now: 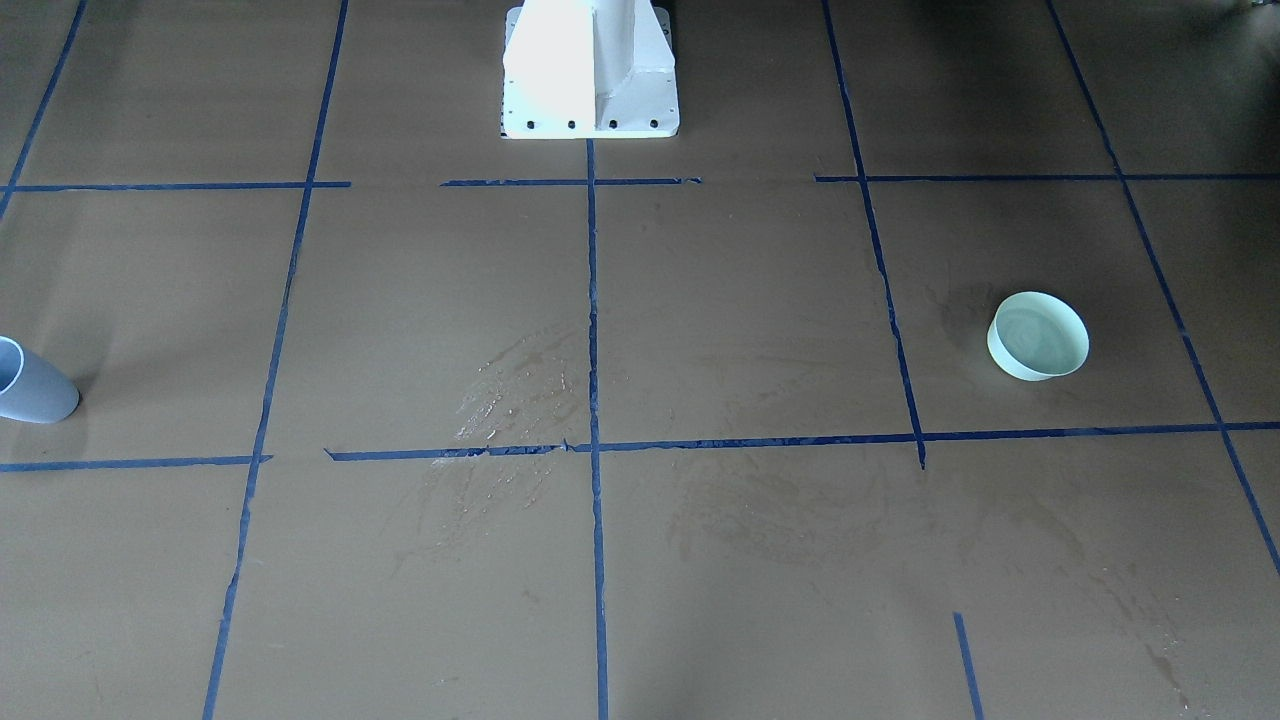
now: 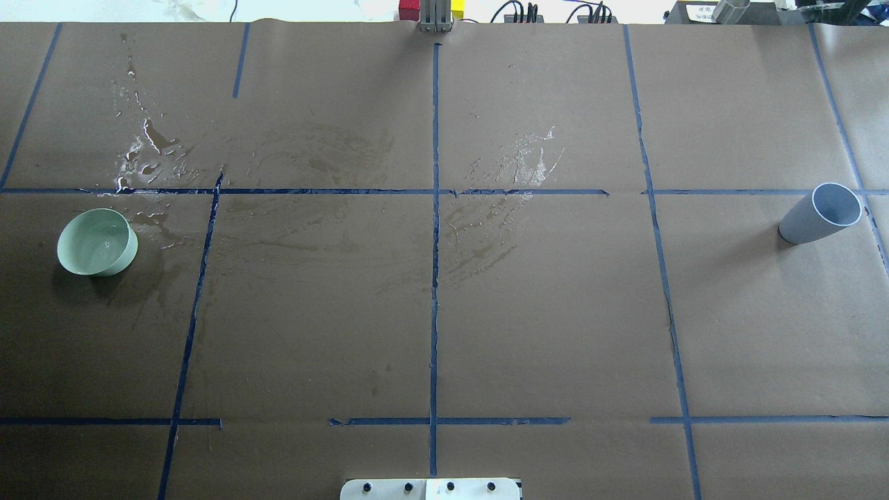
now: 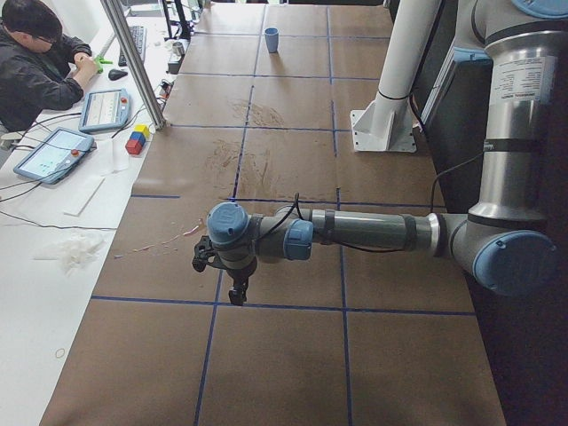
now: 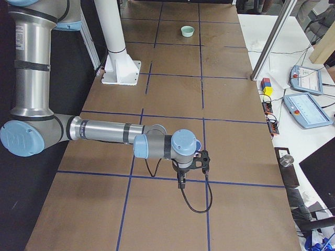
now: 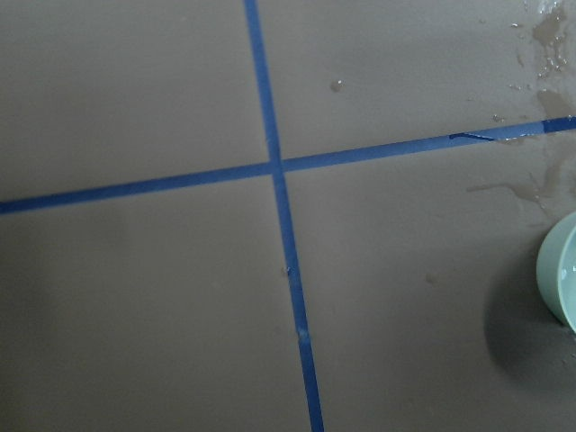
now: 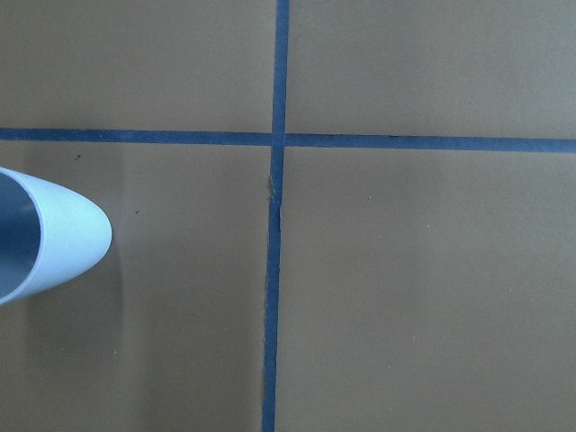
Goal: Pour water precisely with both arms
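Note:
A pale green bowl (image 2: 97, 242) stands at the table's left end, also in the front view (image 1: 1038, 336) and at the left wrist view's right edge (image 5: 560, 279). Faint glints of water (image 2: 104, 244) show inside it. A grey-blue cup (image 2: 819, 212) stands at the right end, also at the right wrist view's left edge (image 6: 40, 236). My left gripper (image 3: 238, 293) and right gripper (image 4: 180, 182) hang over the table's ends and show only in the side views. They are both open.
Glistening spilled droplets and brownish stains lie behind the bowl (image 2: 149, 153) and near the table's middle (image 2: 528, 160). The white pedestal (image 1: 590, 70) stands at the robot's edge. An operator (image 3: 35, 53) sits beside the table with tablets and coloured blocks (image 3: 136, 140).

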`<state>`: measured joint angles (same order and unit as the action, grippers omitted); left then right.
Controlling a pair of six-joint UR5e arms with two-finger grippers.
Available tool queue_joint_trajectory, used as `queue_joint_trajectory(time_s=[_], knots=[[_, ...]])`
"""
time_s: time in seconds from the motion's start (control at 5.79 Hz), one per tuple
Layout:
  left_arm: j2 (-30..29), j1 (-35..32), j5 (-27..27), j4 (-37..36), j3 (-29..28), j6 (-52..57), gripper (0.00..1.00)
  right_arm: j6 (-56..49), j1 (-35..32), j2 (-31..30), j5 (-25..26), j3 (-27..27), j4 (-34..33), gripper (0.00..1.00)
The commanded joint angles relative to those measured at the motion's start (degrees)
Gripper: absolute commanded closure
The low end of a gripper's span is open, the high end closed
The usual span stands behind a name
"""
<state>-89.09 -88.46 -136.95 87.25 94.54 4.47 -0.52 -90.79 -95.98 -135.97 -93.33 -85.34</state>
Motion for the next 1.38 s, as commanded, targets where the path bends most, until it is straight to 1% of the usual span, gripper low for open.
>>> queue_joint_trajectory(time_s=[0.0, 0.17, 0.35, 0.52, 1.21], knots=[[2.67, -1.8, 0.02, -3.23, 1.96, 0.71, 0.0, -0.01, 0.0, 0.0, -0.17, 0.07, 0.0, 0.0], [2.96, -1.8, 0.02, -3.23, 2.22, 0.63, 0.0, -0.01, 0.0, 0.0, -0.17, 0.07, 0.18, 0.0], [2.87, -1.63, 1.94, -3.14, 2.49, 0.89, 0.0, -0.09, 0.0, 0.0, 0.0, 0.6, 1.13, 0.0], [2.96, -1.63, 2.74, -2.27, 2.14, 0.28, 0.0, -0.09, 0.0, -0.09, 0.01, 0.52, 1.23, 0.0], [2.96, -1.36, 2.92, -2.0, 2.84, 0.71, 0.0, -0.09, 0.18, -0.17, 0.01, 0.69, 1.49, 0.0]])
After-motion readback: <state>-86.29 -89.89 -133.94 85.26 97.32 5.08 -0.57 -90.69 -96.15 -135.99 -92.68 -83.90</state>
